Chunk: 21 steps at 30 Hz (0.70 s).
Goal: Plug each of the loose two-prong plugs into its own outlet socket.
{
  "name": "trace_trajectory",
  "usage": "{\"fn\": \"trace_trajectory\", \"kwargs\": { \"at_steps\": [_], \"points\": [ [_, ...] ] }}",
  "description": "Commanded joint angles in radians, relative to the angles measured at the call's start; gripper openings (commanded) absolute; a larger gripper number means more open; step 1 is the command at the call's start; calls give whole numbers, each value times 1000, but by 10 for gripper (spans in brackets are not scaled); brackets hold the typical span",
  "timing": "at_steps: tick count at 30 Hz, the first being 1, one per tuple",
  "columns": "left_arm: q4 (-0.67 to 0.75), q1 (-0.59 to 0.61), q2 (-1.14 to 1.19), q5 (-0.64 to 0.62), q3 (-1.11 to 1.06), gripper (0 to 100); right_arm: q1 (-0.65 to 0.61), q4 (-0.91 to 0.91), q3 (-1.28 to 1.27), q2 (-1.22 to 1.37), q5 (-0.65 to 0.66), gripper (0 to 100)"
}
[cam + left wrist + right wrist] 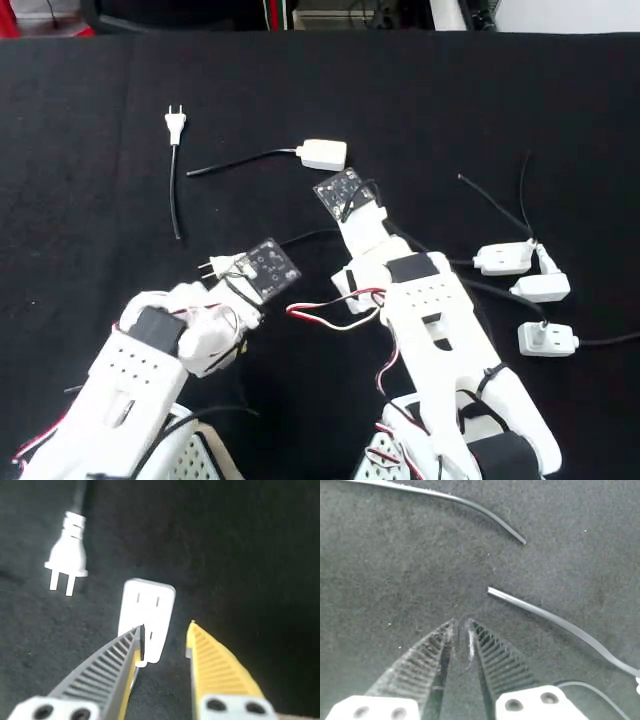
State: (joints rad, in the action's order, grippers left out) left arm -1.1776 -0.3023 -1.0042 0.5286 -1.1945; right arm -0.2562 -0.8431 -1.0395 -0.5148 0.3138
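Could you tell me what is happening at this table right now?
The left tool is open at a white two-slot outlet socket on the black cloth-covered table, with a loose white two-prong plug lying beside it, not yet plugged in. The right tool is shut and empty above bare cloth, near the ends of two thin black cords.

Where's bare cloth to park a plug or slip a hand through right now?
Bare cloth: left of the loose plug and its cord, out to the left edge; also the far strip behind the single socket. Crowded: the socket cluster and cords at right, and the middle around the arms.
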Motion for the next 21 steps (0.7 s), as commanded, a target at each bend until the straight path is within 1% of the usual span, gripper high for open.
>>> {"fn": "trace_trajectory", "kwargs": {
  "at_steps": [1, 4, 7, 9, 11, 14, 17, 21],
  "points": [
    [-52, 27, -170, -61, 35, 250, 3, 15, 24, -2, -29, 33],
    [-64, 104, -293, -57, 18, 334, 3, 15, 48, -2, -114, 33],
    [-109, 170, -423, -57, 4, 338, -5, 9, 74, -2, -180, 33],
    [-167, 243, -519, -44, 7, 334, -51, 9, 97, -2, -264, 33],
    [-215, 328, -618, -38, 5, 331, -124, 9, 117, -2, -354, 33],
    [-279, 446, -736, -63, -13, 333, -203, 14, 162, -1, -517, 33],
    [-258, 503, -770, -91, -77, 333, -239, 15, 220, 8, -675, 41],
    [-255, 526, -736, -91, -74, 333, -333, 20, 318, 131, -821, 132]
  ]
}}
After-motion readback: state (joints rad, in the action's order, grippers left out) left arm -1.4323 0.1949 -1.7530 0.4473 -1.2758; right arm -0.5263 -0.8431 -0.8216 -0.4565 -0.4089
